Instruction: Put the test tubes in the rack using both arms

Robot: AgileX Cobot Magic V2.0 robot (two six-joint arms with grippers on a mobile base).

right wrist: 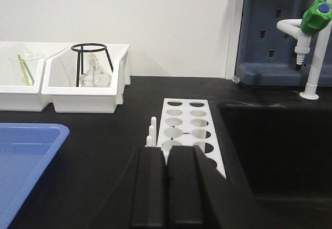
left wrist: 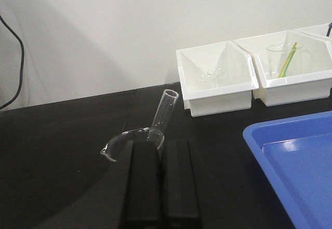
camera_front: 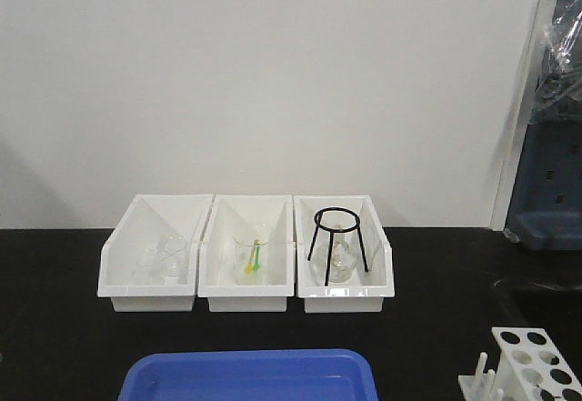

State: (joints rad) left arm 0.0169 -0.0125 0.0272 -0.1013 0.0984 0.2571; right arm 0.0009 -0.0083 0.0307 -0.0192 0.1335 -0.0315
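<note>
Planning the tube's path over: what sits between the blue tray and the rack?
Nothing: the right wrist view shows only bare black bench between the blue tray and the rack. The front view agrees.

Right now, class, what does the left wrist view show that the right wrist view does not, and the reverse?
Only left wrist: a test tube leaning by a beaker, and the leftmost bin. Only right wrist: the rack, sink, tap and flask. Both: the blue tray and the bin holding yellow-green sticks.
</note>
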